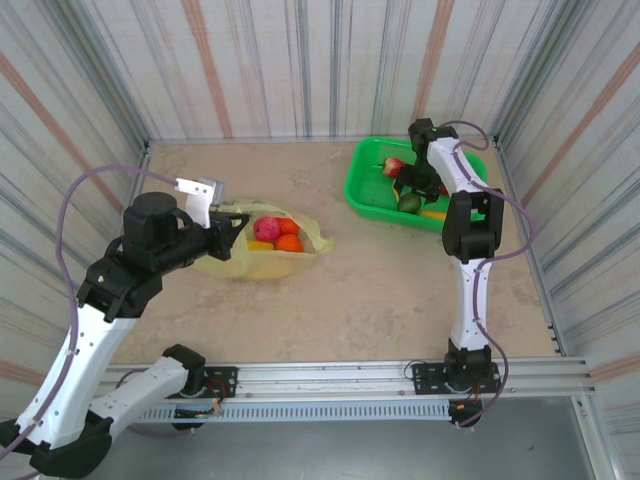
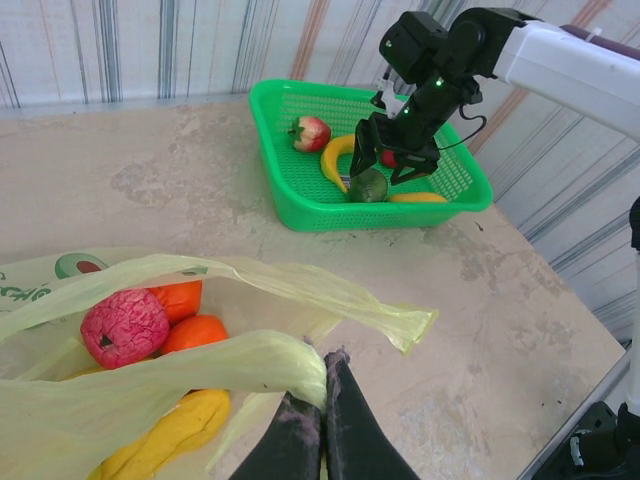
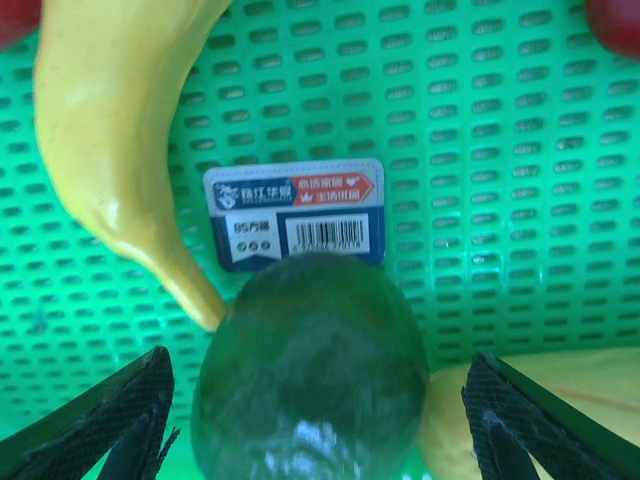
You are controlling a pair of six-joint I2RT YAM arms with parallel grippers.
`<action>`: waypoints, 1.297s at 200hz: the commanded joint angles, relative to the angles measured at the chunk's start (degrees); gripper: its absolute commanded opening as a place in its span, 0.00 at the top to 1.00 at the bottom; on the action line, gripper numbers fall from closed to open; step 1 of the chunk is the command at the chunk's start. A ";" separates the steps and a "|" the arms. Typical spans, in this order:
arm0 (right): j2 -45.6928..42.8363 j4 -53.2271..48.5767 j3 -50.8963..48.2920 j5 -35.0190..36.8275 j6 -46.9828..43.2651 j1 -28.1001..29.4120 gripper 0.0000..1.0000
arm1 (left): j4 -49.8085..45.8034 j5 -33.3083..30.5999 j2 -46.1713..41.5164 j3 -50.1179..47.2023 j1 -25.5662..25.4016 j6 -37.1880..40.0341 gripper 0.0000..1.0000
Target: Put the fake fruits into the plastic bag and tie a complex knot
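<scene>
Fingers of the left gripper (image 2: 322,395) pinch tight on the rim of the plastic bag (image 2: 250,365), which lies open on the tabletop (image 2: 150,170) holding a red fruit (image 2: 125,327), orange balls (image 2: 195,332) and a banana (image 2: 170,432). Over the green basket (image 2: 300,215), the right gripper (image 3: 320,420) stands wide, one finger on either side of the dark green piece (image 3: 310,370), beside a yellow banana (image 3: 110,130).

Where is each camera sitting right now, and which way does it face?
Top external: above and behind the bases, looking down on the table; both arms show.
Left wrist: high over the plastic bag, facing the green basket; left pincer shut on the bag's rim.
Right wrist: straight down into the basket; open right pincer straddles the dark green fruit.
Shared: both wrist views show that fruit beside the banana.
</scene>
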 commanded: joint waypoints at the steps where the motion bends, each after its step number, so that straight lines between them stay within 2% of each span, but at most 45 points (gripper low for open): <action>1: 3.99 0.45 2.95 0.66 -1.46 -0.69 0.23 | -1.28 -0.23 -0.63 1.45 0.33 0.92 1.00; 33: 5.89 2.59 4.75 0.65 -1.88 -0.81 0.26 | -1.59 -0.21 -0.55 1.72 0.33 1.01 1.00; 62: 6.31 0.98 6.26 0.30 -2.01 -0.35 0.40 | -1.89 -0.61 -0.59 2.07 0.33 1.27 1.00; 88: 2.04 2.51 4.05 2.78 -3.01 -0.28 0.50 | -1.92 -0.99 -0.64 1.91 0.33 1.52 1.00; 157: -10.42 5.63 1.55 -0.07 -5.71 -0.53 0.57 | -1.11 -0.37 -0.55 1.29 0.33 0.93 1.00; 171: -11.05 5.22 1.45 0.36 -6.76 -0.26 0.57 | -1.14 -0.11 -0.76 1.28 0.33 0.64 1.00; 198: -10.07 4.17 0.09 1.06 -9.70 0.58 0.44 | -1.49 0.04 -1.29 1.20 0.33 0.57 1.00; 259: -4.42 3.58 -4.29 2.80 -11.77 2.58 0.39 | -2.63 -0.47 -2.51 0.89 0.33 0.91 1.00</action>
